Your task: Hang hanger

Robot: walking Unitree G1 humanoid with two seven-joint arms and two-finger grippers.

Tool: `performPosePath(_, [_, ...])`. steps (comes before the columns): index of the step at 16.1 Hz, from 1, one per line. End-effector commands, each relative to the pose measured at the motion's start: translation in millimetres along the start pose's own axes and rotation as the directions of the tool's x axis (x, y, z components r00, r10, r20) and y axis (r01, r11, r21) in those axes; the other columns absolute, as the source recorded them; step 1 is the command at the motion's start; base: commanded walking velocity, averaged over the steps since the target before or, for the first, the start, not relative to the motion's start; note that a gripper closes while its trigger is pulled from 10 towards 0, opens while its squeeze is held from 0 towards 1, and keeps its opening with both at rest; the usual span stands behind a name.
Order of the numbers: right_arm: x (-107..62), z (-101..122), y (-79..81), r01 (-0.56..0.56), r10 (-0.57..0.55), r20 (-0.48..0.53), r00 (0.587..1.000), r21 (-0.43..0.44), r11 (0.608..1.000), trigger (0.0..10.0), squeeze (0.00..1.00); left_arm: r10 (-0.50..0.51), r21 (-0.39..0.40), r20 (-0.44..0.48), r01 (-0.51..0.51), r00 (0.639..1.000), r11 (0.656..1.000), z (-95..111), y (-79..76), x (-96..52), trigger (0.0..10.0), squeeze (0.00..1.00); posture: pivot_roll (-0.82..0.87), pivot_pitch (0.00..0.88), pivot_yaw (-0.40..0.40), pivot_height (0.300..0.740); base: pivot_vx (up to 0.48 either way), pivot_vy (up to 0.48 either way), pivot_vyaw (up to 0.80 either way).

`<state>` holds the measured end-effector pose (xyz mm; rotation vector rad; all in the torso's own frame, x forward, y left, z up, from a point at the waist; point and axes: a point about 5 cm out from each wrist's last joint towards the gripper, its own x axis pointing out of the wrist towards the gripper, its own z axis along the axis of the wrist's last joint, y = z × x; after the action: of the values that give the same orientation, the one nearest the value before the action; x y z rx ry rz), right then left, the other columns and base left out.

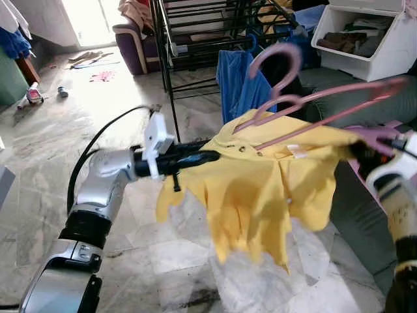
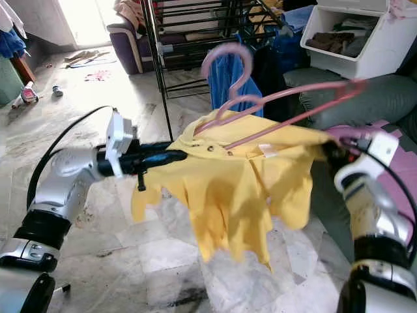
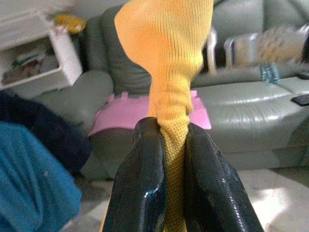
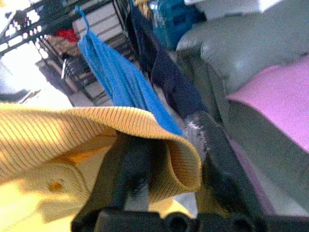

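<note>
A yellow shirt hangs stretched between my two grippers above the marble floor. A pink hanger sits in its neck opening, tilted, with its hook pointing up toward the rack. My left gripper is shut on the shirt's left edge; in the left wrist view the fabric is pinched between both black fingers. My right gripper holds the shirt's right edge. The right wrist view shows the ribbed hem folded between its fingers.
A black drying rack stands just behind, with a blue garment hanging from it. A grey sofa with a pink cloth and a white storage bin are on the right. A purple armchair and small floor clutter lie far left.
</note>
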<state>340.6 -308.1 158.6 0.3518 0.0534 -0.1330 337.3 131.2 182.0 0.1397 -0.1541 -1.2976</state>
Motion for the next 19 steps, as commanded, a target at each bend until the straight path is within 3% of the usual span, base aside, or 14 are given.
performPosePath(1, [-3.7,24.7,-15.2,0.100,-0.100,0.076,0.992,0.002,0.995,0.0,0.00,0.073,0.024,0.002,-0.073,0.997,0.997,0.0,7.8,-17.9,0.0,0.00,-0.04,0.028,0.023,0.740,0.000,0.000,0.00])
performPosePath(6, [1.0,48.9,-12.5,0.184,-0.189,0.154,0.970,0.043,0.982,0.0,0.00,0.074,0.017,-0.054,-0.073,0.996,0.997,-23.8,2.0,-28.9,0.0,0.00,-0.05,0.024,0.018,0.740,0.000,0.000,0.00])
performPosePath(8, [4.4,50.8,-13.5,0.225,-0.228,0.155,0.961,0.037,0.974,0.0,0.00,0.073,-0.035,-0.050,-0.074,0.996,0.997,-29.6,0.4,-31.6,0.0,0.00,-0.05,0.023,0.018,0.740,0.000,0.000,0.00])
performPosePath(10, [7.8,53.1,-7.6,0.206,-0.210,0.161,0.964,0.040,0.978,0.0,0.00,0.051,-0.056,-0.084,-0.056,0.995,0.997,-36.0,-1.7,-37.3,0.0,0.00,-0.04,0.024,0.016,0.740,0.000,0.000,0.00])
performPosePath(12, [12.0,59.7,1.8,0.169,-0.172,0.176,0.969,0.030,0.985,0.0,0.00,0.003,-0.116,-0.175,-0.023,0.985,0.993,-48.9,-5.1,-50.7,0.0,0.00,-0.04,0.026,0.016,0.740,0.000,0.000,0.00])
performPosePath(15, [12.0,63.7,0.2,0.165,-0.166,0.189,0.968,0.025,0.986,0.0,0.00,0.075,-0.140,-0.217,-0.107,0.973,0.984,-54.5,0.6,-60.6,0.0,0.00,-0.05,0.026,0.021,0.740,0.000,0.000,0.00])
performPosePath(19, [12.0,66.2,1.9,0.141,-0.138,0.197,0.971,0.000,0.990,0.0,0.00,0.087,-0.144,-0.244,-0.125,0.966,0.982,-58.3,1.8,-62.5,0.0,0.00,-0.06,0.026,0.024,0.740,0.000,0.000,0.00])
